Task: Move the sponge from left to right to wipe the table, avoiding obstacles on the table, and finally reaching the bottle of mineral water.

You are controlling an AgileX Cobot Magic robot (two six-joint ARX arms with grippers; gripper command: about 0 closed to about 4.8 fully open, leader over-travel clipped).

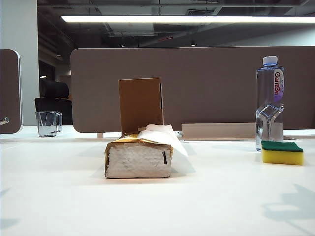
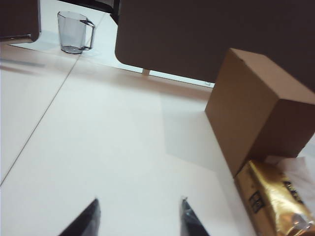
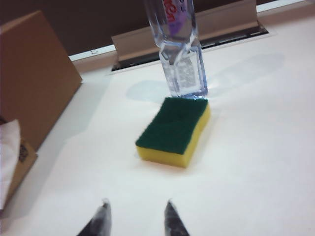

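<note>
Nearest the exterior camera: bare white counter (image 1: 157,206), wide and flat, carrying everything else. Behind it, mid-scene, upright brown cardboard box (image 1: 141,104), with gold-and-white tissue pack (image 1: 139,156) lying just in front, white tissue sticking out. Far right, bottle of mineral water (image 1: 269,102) standing upright, white cap on. Just beside its base and a little nearer the camera, sponge (image 1: 282,152), green scouring side up, flat on the counter; touching the bottle or only close, cannot be told. Far left at the back, clear glass mug (image 1: 48,123), well apart from all of it.

Right hand (image 3: 136,216) well above bare counter, fingers parted by a modest gap, nothing between them. Sponge dead ahead of it, near, with the bottle just beyond; long axis running roughly away from the hand toward the bottle, slightly slanted. Left hand (image 2: 138,216) on the far side of the box and pack, fingers apart, empty, facing open counter toward the mug.

Judged from this: sponge already at the bottle, wipe apparently complete; right arm much the nearer for any further touch.
</note>
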